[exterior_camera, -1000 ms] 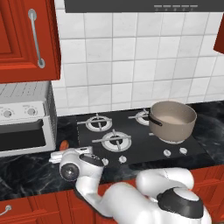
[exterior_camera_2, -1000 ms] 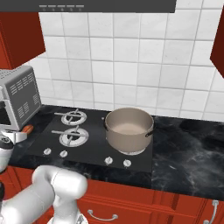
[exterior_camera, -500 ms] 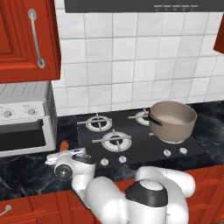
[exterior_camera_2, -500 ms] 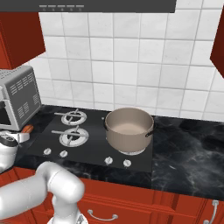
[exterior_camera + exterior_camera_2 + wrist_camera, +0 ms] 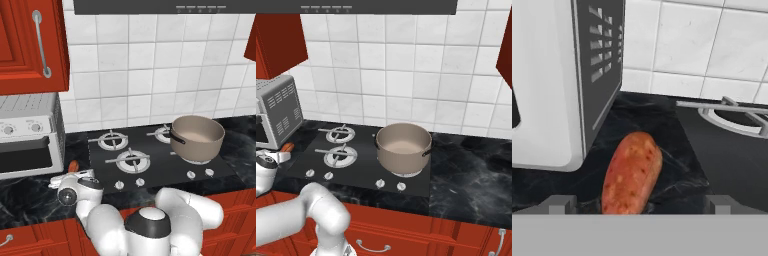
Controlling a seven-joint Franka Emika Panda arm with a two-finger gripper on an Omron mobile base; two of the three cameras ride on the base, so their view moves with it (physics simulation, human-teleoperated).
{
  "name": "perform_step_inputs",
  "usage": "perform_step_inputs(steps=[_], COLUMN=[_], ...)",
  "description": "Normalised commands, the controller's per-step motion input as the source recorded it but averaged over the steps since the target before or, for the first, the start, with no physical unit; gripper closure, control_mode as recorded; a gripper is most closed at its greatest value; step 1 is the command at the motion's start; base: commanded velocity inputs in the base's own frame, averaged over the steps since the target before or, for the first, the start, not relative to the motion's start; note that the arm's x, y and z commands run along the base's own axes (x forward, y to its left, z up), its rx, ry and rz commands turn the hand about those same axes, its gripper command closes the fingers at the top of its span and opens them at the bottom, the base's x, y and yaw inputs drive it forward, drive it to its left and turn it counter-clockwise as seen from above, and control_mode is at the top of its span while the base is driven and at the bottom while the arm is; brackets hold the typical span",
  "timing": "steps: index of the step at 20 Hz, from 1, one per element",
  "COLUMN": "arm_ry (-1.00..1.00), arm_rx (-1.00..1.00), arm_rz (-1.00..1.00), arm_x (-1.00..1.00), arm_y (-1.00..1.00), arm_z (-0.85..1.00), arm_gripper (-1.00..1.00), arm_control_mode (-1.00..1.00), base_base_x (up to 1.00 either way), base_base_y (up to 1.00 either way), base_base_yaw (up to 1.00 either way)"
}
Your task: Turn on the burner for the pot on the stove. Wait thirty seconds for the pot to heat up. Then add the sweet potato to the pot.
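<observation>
Sweet potato (image 5: 632, 172) is lying between my open gripper (image 5: 637, 204) fingers, toaster oven (image 5: 562, 85) standing at nine o'clock.

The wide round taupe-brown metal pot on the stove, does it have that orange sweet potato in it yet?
No: the wide round taupe-brown metal pot shows a bare pale inside, while the orange-brown oblong sweet potato lies on the black counter beside the white toaster oven.

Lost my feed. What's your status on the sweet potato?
Claw open, low at sweet potato. Potato on counter between toaster oven and stove. Pot waiting. Nothing blocking.
</observation>
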Motion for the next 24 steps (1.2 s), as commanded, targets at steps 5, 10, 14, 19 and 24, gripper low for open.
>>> perform_step_inputs(steps=[5,10,14,19,24], arm_ry=[0.01,0.01,0.01,0.0,0.0], arm_rx=[0.0,0.0,0.0,0.0,0.0], arm_rz=[0.0,0.0,0.0,0.0,0.0], arm_x=[0.32,0.52,0.47,0.41,0.43], arm_y=[-0.04,0.0,0.0,0.0,0.0], arm_z=[-0.08,-0.28,-0.34,-0.18,-0.12], arm_gripper=[-1.0,-1.0,-1.0,-1.0,-1.0], arm_control_mode=[-1.0,-1.0,-1.0,-1.0,-1.0], base_base_x=[0.0,0.0,0.0,0.0,0.0], base_base_y=[0.0,0.0,0.0,0.0,0.0], base_base_yaw=[0.0,0.0,0.0,0.0,0.0])
